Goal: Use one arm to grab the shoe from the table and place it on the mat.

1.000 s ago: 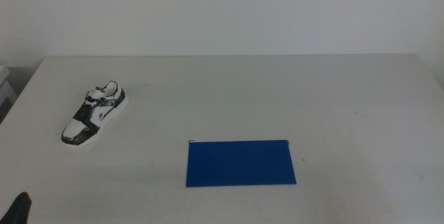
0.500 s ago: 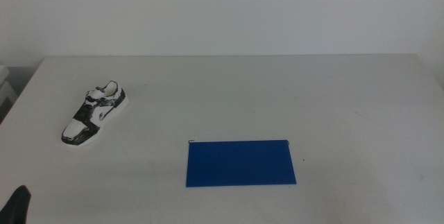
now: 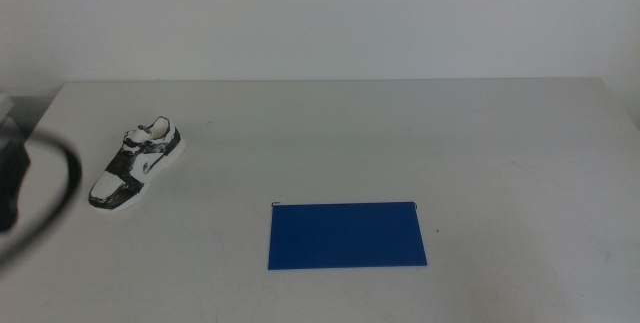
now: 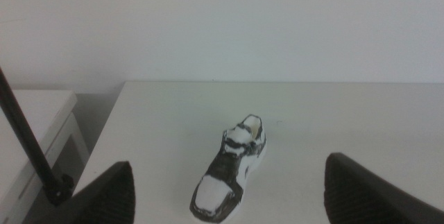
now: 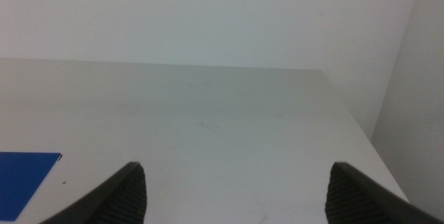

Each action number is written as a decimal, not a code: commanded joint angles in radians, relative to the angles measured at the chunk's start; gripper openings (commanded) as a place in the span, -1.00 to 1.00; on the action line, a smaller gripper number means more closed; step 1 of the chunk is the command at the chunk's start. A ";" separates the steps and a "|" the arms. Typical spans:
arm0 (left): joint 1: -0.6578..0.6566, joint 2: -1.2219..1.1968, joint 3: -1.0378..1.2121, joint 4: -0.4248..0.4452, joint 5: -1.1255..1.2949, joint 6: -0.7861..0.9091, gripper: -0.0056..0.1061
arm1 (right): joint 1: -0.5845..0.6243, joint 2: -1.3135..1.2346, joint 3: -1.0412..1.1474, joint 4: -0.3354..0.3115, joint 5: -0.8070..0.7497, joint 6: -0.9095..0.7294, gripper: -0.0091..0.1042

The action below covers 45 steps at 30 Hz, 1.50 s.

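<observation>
1. White and plain, the table point(image 3: 400, 143) fills most of the middle view and is the broadest thing there; it runs back to a pale wall.
2. Glossy black, the left arm point(image 3: 20, 188) shows only as a blurred cable loop and a dark body at the 9 o'clock edge of the middle view, near the table's left end.
3. Deep blue, the mat point(image 3: 346, 234) lies flat on the table at about 6 o'clock from the table's middle, its long side across the view. A corner of it point(image 5: 24, 175) also shows in the right wrist view.
4. White with black and grey patches, the sneaker point(image 3: 135, 162) sits upright on its sole at about 9 o'clock on the table, well apart from the mat, toe nearer the camera and heel angled away to the right. Nothing touches it.
5. Dark, the left gripper point(image 4: 229, 207) has its jaws spread wide, and in its wrist view the sneaker point(image 4: 231, 168) appears between them, farther off on the table.
6. Dark too, the right gripper point(image 5: 236, 196) has its jaws spread wide over bare tabletop point(image 5: 208, 113) near the table's right end, holding nothing.
</observation>
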 commanded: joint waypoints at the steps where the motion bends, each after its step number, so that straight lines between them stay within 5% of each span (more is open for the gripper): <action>1: -0.007 0.087 -0.132 -0.007 0.001 -0.011 0.77 | -0.005 -0.020 -0.010 -0.008 -0.079 -0.013 0.33; 29: -0.007 1.071 -1.382 -0.081 1.035 0.446 0.77 | -0.005 -0.020 -0.010 -0.008 -0.079 -0.013 0.33; 45: -0.007 1.471 -1.543 -0.111 1.130 0.542 0.77 | -0.005 -0.020 -0.010 -0.008 -0.079 -0.013 0.33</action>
